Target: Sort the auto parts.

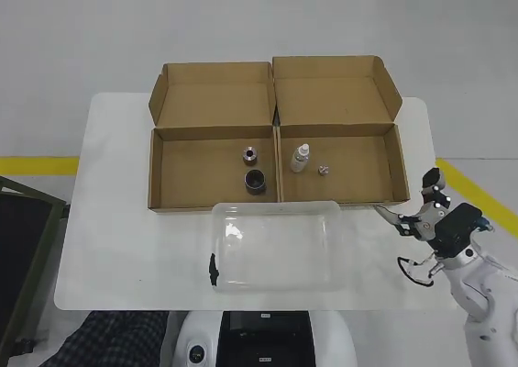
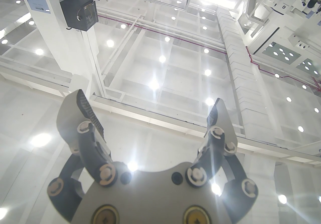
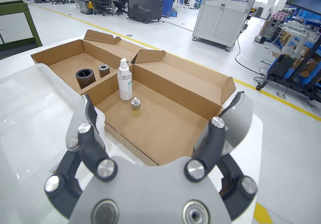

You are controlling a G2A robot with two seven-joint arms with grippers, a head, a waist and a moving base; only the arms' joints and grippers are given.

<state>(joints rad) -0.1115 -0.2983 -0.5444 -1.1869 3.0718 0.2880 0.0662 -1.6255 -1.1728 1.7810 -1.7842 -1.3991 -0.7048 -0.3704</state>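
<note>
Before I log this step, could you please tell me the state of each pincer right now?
Left pincer: open, holding nothing.
Right pincer: open, holding nothing.

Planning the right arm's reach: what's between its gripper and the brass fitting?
Only the right box, its near wall and bare floor, before the brass fitting; right wrist view shows it.

A white bench (image 1: pixel 112 248) stood on a grey floor (image 1: pixel 57 55) marked with yellow tape (image 1: pixel 20 165); a green rack (image 1: pixel 2 257) sat just beside it.
</note>
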